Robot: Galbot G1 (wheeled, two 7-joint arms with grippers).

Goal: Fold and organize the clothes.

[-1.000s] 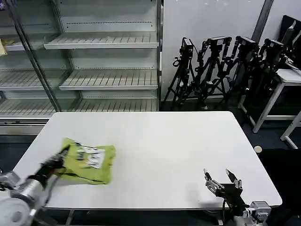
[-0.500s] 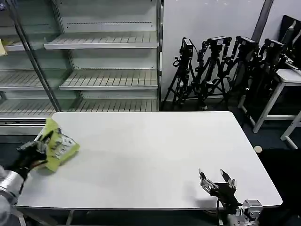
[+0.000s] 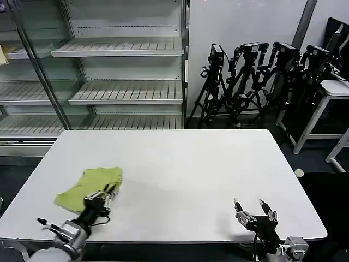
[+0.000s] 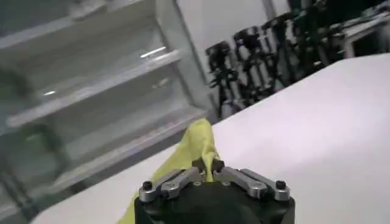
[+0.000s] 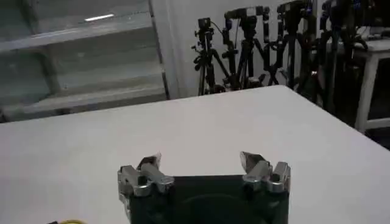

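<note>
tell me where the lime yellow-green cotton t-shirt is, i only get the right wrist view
Observer: The lime yellow-green cotton T-shirt is held up over the white table, near its front left corner.
Operator: is the left gripper on it
Observer: Yes. The left gripper is at the shirt's near edge, and the left wrist view shows its fingers closed on a raised ridge of fabric.
Operator: print facing up
Observer: In the head view the upper side looks plain green, with no print visible.

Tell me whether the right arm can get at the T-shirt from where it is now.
Probably not without a long reach: the right gripper hangs open at the table's near right edge, while the T-shirt is far left, pinched by the left gripper. Nothing lies between.
</note>
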